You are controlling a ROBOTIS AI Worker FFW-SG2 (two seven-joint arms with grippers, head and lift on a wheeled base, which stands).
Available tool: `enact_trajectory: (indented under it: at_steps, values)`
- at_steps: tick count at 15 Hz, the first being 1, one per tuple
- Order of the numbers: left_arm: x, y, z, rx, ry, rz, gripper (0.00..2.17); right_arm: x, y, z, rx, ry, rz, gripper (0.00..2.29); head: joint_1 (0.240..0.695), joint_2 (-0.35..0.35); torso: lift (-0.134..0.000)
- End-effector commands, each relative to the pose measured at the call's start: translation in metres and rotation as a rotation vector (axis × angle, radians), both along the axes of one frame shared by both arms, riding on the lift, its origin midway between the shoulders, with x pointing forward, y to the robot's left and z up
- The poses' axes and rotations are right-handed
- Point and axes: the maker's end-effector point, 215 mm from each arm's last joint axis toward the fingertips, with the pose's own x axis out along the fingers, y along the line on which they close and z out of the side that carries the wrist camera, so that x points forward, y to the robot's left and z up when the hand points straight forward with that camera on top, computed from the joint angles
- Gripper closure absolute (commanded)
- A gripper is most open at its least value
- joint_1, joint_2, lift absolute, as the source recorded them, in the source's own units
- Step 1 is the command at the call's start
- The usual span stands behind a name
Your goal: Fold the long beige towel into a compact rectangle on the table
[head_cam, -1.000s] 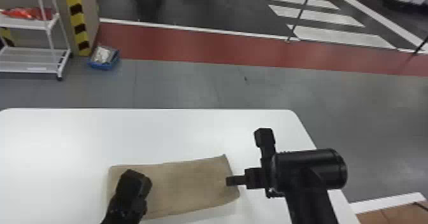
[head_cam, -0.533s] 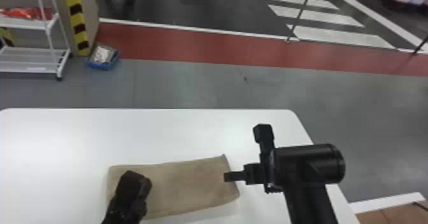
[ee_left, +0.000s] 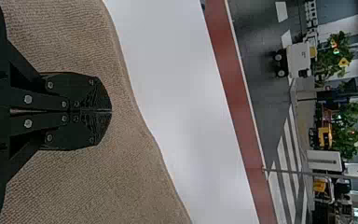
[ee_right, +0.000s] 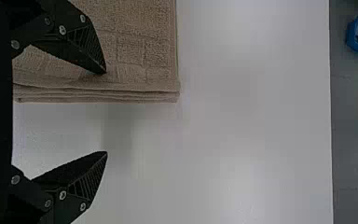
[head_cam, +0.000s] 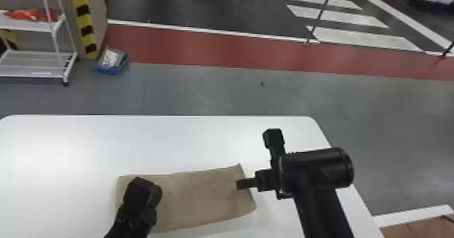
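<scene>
Folded flat into a layered rectangle, the beige towel (head_cam: 202,196) lies on the white table. My left gripper (head_cam: 142,193) is over the towel's left part; in the left wrist view the fingers of my left gripper (ee_left: 112,111) are together above the cloth, nothing visible between them. At the towel's right end is my right gripper (head_cam: 246,183). In the right wrist view, my right gripper (ee_right: 106,112) stands open around the stacked edge of the towel (ee_right: 135,51), one finger over the cloth and the other beyond the edge above bare table. Contact with the cloth cannot be told.
The white table (head_cam: 162,142) extends behind the towel and to its left, its far right corner rounded. On the floor beyond are a blue bin (head_cam: 111,63) and a white shelf rack (head_cam: 37,61).
My right gripper has shifted slightly left and away from the robot, a little farther over the towel's right end. The left gripper and the towel look unmoved.
</scene>
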Motion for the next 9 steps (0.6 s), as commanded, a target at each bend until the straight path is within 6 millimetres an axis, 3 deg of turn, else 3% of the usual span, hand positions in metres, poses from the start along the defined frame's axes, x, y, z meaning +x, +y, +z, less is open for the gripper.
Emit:
enact_trajectory:
  at_steps: [1,9]
  values:
    - [0.006,0.001,0.004,-0.001,-0.009,0.002,2.07,0.003,0.004,-0.004,-0.004,0.013,0.014,0.36,0.695,-0.260,0.000]
    - [0.008,0.001,0.007,-0.009,-0.011,-0.001,2.07,0.004,0.029,-0.011,-0.013,0.044,0.076,0.47,0.695,-0.227,0.000]
